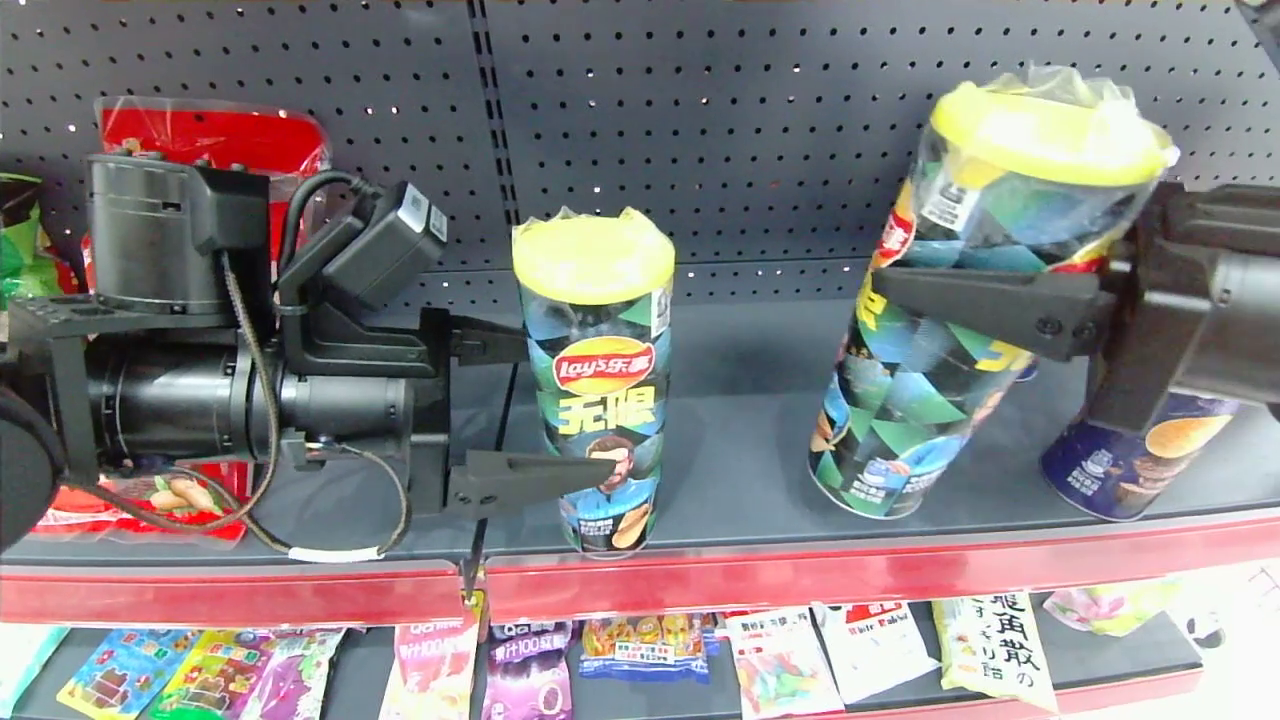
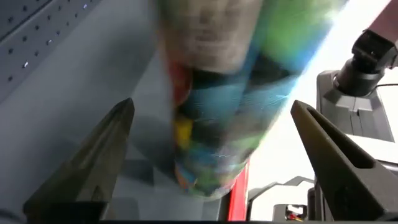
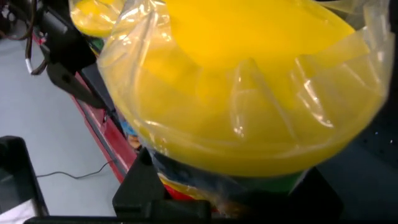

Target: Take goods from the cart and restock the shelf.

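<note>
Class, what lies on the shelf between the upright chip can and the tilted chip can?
Nothing: in the head view the shelf is bare between the upright chip can and the tilted chip can.

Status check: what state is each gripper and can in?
left gripper: open, straddling the middle chip can
middle chip can: upright on the shelf, lid on
right gripper: shut on the right chip can
right chip can: tilted, lid on
blue can: on the shelf, top hidden

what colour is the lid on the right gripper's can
Yellow lid on the can; clearest in right wrist view.
</note>
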Controlling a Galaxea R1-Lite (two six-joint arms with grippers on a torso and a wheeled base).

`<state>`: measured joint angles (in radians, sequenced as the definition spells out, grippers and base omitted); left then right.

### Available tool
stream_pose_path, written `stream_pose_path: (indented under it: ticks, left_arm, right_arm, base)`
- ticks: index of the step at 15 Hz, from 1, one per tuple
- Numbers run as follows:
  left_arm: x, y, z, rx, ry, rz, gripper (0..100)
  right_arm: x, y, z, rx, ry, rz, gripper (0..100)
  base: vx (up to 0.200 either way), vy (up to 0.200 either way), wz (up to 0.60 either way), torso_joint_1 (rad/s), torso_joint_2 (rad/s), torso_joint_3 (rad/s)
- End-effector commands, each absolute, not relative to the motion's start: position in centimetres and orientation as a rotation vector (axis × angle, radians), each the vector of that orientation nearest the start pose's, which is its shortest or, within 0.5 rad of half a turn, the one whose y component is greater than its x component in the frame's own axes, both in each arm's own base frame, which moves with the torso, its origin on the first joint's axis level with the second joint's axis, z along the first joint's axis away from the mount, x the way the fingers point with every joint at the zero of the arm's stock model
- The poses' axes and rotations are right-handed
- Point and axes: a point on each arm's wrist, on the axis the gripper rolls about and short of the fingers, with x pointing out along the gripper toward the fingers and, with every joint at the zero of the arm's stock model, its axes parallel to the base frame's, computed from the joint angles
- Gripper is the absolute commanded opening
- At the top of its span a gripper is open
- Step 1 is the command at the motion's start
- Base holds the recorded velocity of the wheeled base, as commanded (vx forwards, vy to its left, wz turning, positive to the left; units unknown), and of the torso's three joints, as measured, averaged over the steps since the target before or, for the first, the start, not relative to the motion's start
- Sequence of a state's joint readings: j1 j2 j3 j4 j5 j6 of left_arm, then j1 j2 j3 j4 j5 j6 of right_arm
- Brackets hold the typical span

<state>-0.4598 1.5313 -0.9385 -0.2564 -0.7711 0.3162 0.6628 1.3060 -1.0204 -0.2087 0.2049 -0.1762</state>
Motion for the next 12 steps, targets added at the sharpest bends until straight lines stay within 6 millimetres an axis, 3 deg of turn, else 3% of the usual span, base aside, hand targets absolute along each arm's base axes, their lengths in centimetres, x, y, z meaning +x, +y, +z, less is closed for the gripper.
stream_pose_path:
  ticks: [1,7,12]
  left_arm:
    - [22.1,-12.2,23.4,0.216,0.151,-1.244,100]
    - [20.4,-9.3,22.6,0.203,0.177,-1.161,100]
    - [16.3,-5.3,21.5,0.178,0.195,-0.981,100]
  right_arm:
    - [18.9,15.4,30.4,-0.188,0.023,0.876,0]
    - [23.0,18.6,31.2,-0.185,0.010,0.889,0]
    - [27.8,22.6,31.1,-0.179,-0.016,0.919,0]
  base:
    - [0.000,0.000,0.00,0.000,0.00,0.000]
    - [0.000,0.000,0.00,0.000,0.00,0.000]
    - [0.000,0.000,0.00,0.000,0.00,0.000]
